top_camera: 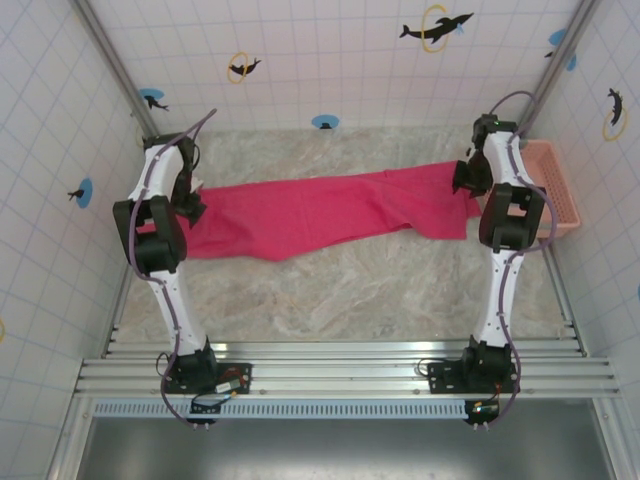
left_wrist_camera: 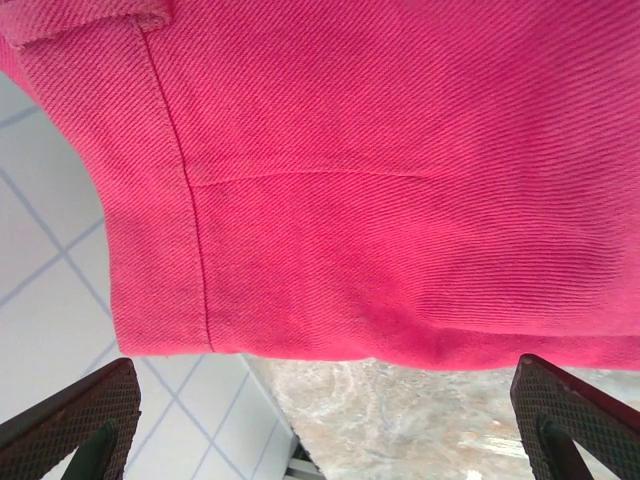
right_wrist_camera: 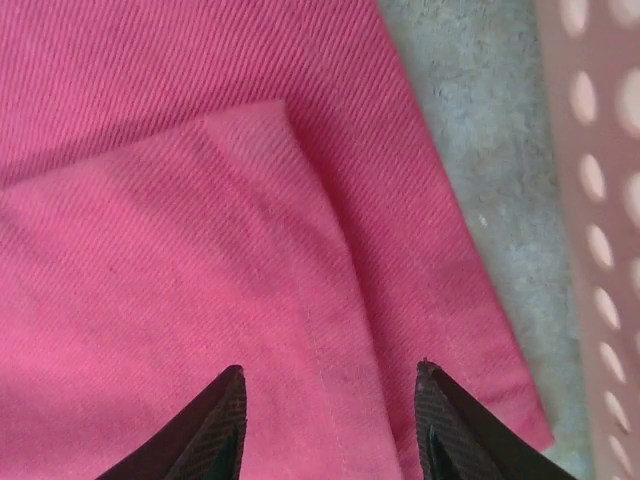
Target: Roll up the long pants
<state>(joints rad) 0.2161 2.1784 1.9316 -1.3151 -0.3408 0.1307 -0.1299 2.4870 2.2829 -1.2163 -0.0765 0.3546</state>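
Note:
The long pants (top_camera: 320, 212) lie flat across the marble table (top_camera: 350, 290), a bright magenta strip running from left to right. My left gripper (top_camera: 190, 205) hovers at their left end, open wide. In the left wrist view the fingertips (left_wrist_camera: 105, 405) stand far apart just short of the cloth's hem (left_wrist_camera: 350, 180), nothing between them. My right gripper (top_camera: 468, 180) is at the pants' right end. In the right wrist view it (right_wrist_camera: 330, 372) is open above a folded layer and seam of the pants (right_wrist_camera: 250, 230), with the cloth lying flat below and not pinched.
A pale pink lattice basket (top_camera: 556, 195) stands at the table's right edge, close beside the pants' right end, and its wall (right_wrist_camera: 600, 200) sits right of the cloth. Tiled walls (top_camera: 60, 150) close in the left, right and back. Bare tabletop (left_wrist_camera: 420, 420) lies in front of the pants.

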